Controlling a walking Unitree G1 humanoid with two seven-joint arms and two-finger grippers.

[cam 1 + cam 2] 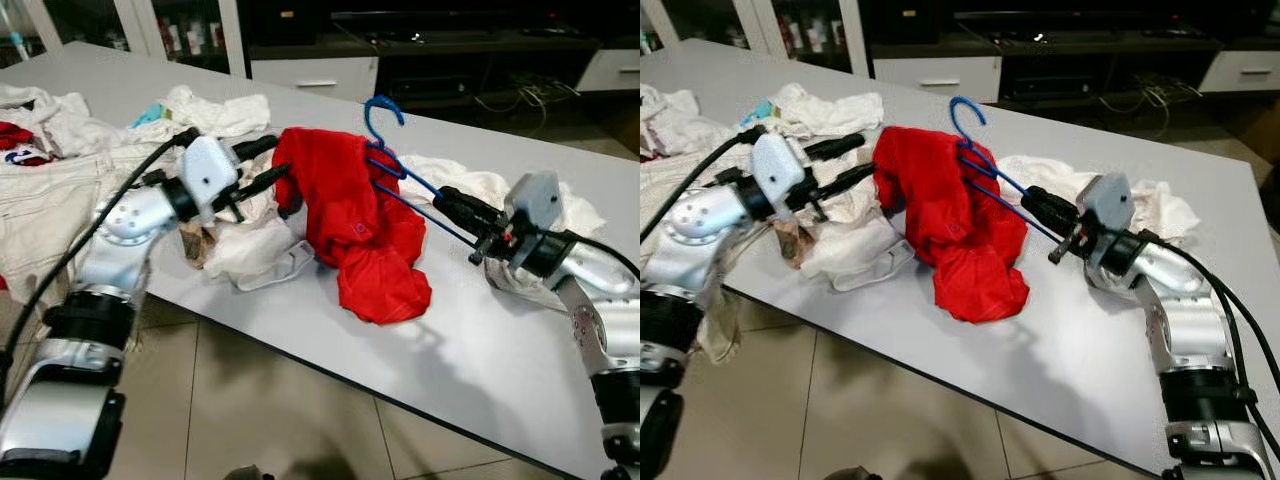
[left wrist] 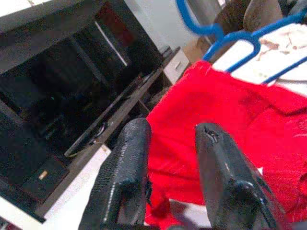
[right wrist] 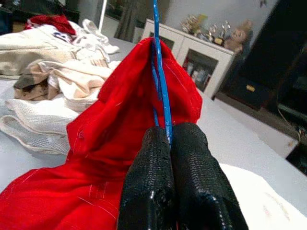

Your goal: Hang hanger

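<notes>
A red garment [image 1: 355,235] hangs on a blue wire hanger [image 1: 385,110], draped down onto the grey table [image 1: 480,340]. The hanger's hook points up and away from me. My right gripper [image 1: 443,197] is shut on the hanger's upper wire at the garment's right side; in the right wrist view its fingers [image 3: 158,191] pinch the blue wire [image 3: 160,72]. My left gripper [image 1: 282,157] is open at the garment's left edge, one finger above the other. In the left wrist view its fingers [image 2: 127,177] stand apart with the red cloth [image 2: 240,115] just beyond them.
A heap of white and beige laundry [image 1: 60,190] covers the table's left part, with a white cloth [image 1: 250,250] under the left gripper. More white cloth [image 1: 470,185] lies under the right arm. A dark cabinet [image 1: 450,50] stands behind; tile floor [image 1: 280,400] lies below the near edge.
</notes>
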